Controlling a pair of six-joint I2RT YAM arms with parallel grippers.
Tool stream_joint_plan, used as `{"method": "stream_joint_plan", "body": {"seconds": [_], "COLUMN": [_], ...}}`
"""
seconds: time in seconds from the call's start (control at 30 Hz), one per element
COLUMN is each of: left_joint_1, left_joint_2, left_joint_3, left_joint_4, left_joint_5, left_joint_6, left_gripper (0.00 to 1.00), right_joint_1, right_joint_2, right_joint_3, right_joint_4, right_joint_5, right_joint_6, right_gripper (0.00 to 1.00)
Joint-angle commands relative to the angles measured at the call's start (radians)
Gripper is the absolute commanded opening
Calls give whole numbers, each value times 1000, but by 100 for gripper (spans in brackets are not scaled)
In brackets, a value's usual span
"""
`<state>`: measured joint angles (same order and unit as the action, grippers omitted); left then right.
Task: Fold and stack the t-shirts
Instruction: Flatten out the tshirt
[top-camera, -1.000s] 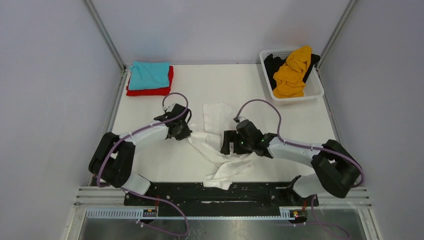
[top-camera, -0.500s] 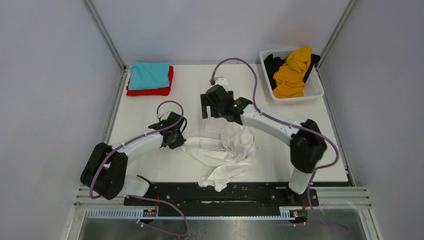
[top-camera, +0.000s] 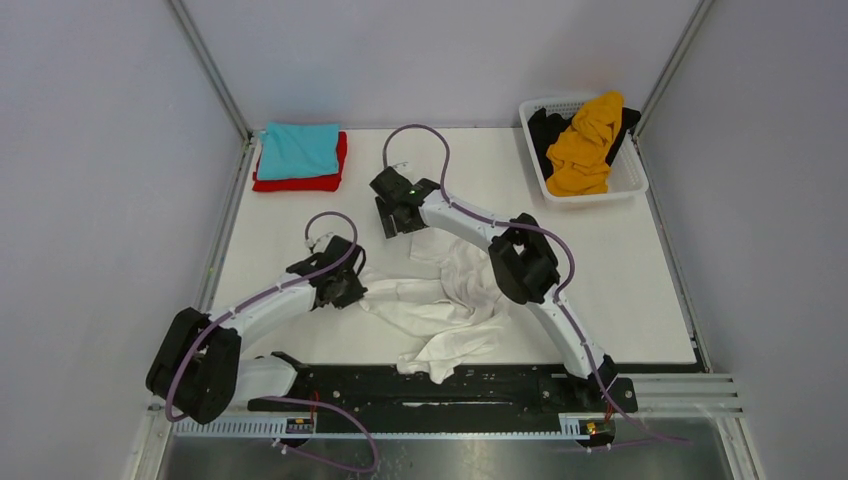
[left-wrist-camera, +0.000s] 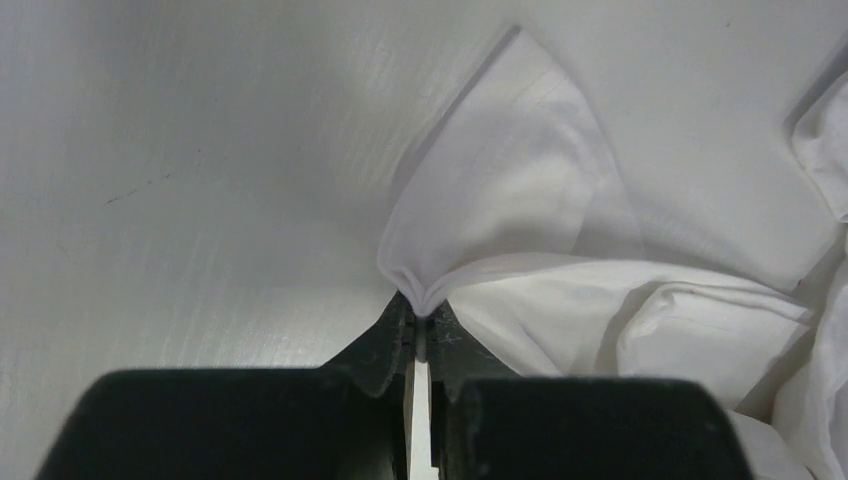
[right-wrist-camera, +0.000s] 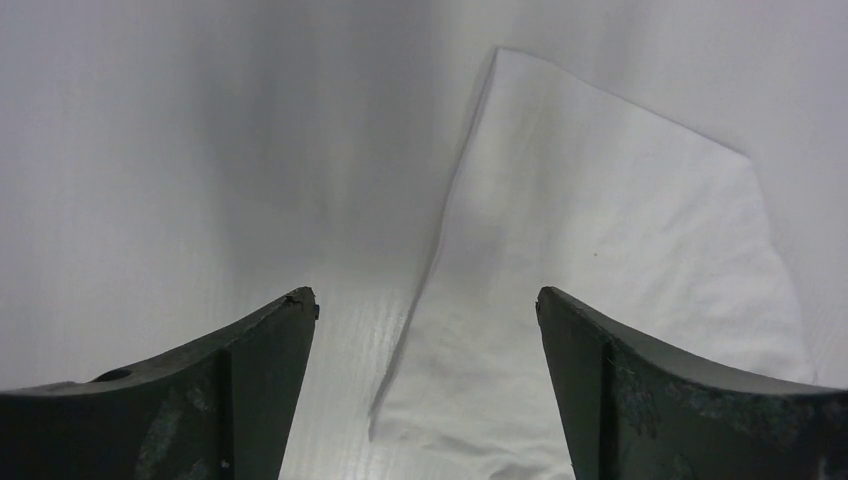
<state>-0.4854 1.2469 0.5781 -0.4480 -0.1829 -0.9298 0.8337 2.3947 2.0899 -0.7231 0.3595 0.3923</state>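
Far left, teal t-shirt (top-camera: 298, 150) is lying folded on red t-shirt (top-camera: 300, 184); left gripper (left-wrist-camera: 418, 318) is pinching the crumpled white t-shirt (top-camera: 440, 312), right gripper (right-wrist-camera: 427, 300) gaping open — orange-yellow t-shirt (top-camera: 585, 140) and black t-shirt (top-camera: 546, 130) waiting in basket (top-camera: 630, 186).

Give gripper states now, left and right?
Left gripper: shut on the white t-shirt, pinching a bunched fold.
Right gripper: open, holding nothing.

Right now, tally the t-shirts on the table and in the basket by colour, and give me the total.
Crumpled white cloth t-shirt: 1
Folded teal cloth t-shirt: 1
Folded red cloth t-shirt under the teal one: 1
Orange-yellow cloth t-shirt in the white plastic lattice basket: 1
Black cloth t-shirt in that basket: 1, as far as shows
Total: 5
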Motion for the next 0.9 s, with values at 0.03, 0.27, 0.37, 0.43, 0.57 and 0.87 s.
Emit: {"method": "stream_joint_plan", "body": {"seconds": [0.03,0.27,0.37,0.43,0.57,0.87], "left_joint_1": [-1,-1,-1,-1,-1,-1], "left_joint_2": [-59,-99,-119,-134,-155,-193], "left_joint_3": [-10,-32,-32,-32,-24,-8], "left_joint_4": [26,25,19,16,-6,-46], "left_joint_5": [10,25,30,32,35,1], "left_joint_6": [-15,-12,-16,-18,-16,-14], "left_gripper": [0,0,0,0,0,0], "right_joint_1": [-32,-86,-99,-99,-98,-105], "right_joint_2": [14,9,-4,-29,-54,-98], "right_joint_3": [7,-35,-75,-117,-158,-253], "right_joint_4": [-61,-52,-81,-74,-100,-11], "right_joint_5": [25,-74,-102,-86,-145,-153], "right_joint_6": [34,107,160,178,204,219], "right_gripper": [89,77,76,78,73,21]}}
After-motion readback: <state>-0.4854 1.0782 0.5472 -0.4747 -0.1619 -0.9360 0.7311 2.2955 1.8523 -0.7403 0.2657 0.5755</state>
